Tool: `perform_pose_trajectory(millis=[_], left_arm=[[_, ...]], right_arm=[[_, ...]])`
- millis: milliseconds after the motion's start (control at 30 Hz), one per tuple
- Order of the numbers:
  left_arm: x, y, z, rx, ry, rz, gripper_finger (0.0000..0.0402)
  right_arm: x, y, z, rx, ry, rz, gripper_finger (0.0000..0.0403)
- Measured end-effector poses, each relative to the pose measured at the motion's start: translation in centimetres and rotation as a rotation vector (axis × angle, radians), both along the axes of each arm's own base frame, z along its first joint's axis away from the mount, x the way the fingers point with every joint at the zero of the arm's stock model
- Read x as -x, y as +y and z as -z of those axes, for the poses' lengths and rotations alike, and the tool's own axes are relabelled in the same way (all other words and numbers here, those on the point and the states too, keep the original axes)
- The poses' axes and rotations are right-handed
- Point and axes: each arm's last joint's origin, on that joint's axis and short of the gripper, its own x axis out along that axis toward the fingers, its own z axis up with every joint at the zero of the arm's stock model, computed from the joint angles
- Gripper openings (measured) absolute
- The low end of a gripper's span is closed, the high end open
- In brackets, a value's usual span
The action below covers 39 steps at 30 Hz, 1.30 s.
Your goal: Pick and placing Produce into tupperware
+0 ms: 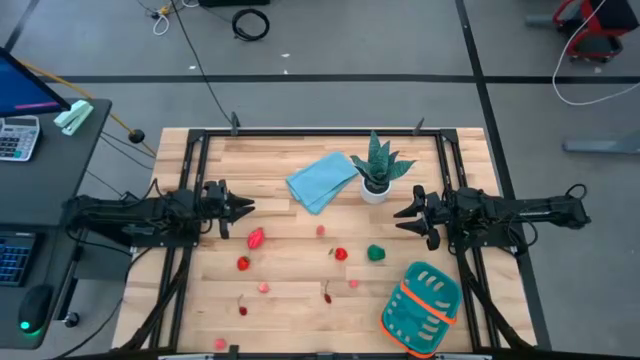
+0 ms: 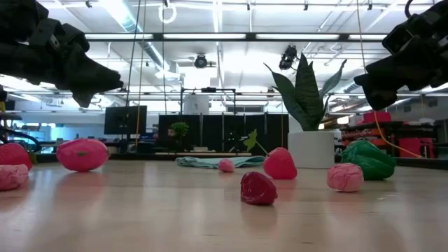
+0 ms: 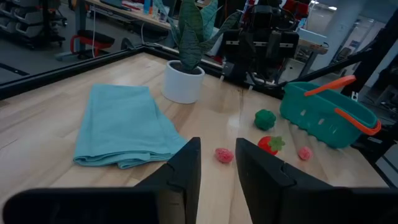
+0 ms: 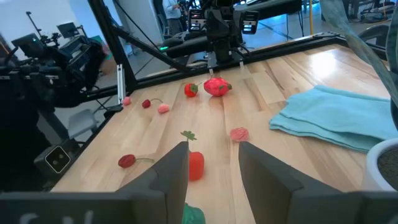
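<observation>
Produce sits scattered over the wooden worktop (image 1: 300,300), none of it in the tupperware (image 1: 424,298) so far. That teal basket with its orange rim band lies near the front right corner, tipped at an angle, with nothing visible inside. The bigger pink-red piece (image 1: 256,238) is just in front of the left hand (image 1: 243,209), a small red one (image 1: 243,263) close behind it toward the front edge. Mid-worktop there's a red strawberry-looking bit (image 1: 341,254) with the round green piece (image 1: 376,253) beside it, plus a few tiny pink and red bits (image 1: 263,287) nearer the front.

Both arms hover above the wood, facing each other from opposite sides. Left hand has its fingers (image 3: 186,168) parted by a narrow gap, pinching nothing. Right hand (image 1: 405,215) is the same deal, fingers (image 4: 177,168) apart and holding nothing, parked beside the potted plant (image 1: 378,168). A light blue folded cloth (image 1: 322,181) lies next to the plant toward the back.
</observation>
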Motion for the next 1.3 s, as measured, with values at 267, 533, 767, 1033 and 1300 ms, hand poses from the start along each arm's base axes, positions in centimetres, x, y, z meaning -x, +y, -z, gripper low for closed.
perform_pose_trajectory(millis=[267,533,767,1033,1300], left_arm=[[-0.11,0.0,0.14,0.0,0.017,-0.001,0.0107],[-0.11,0.0,0.13,0.0,0.015,-0.001,0.0107],[-0.11,0.0,0.11,0.0,0.013,-0.001,0.0107],[-0.13,0.01,-0.08,0.001,-0.006,-0.002,0.0107],[-0.14,0.01,-0.24,0.001,-0.023,-0.002,0.0107]], right_arm=[[0.0,0.0,-0.01,0.0,0.0,0.0,0.0149],[0.0,0.0,0.0,0.0,0.0,0.0,0.0149],[0.0,0.0,0.0,0.0,0.0,0.0,0.0149],[0.0,0.0,0.0,0.0,0.0,0.0,0.0149],[0.0,0.0,0.0,0.0,0.0,0.0,0.0149]])
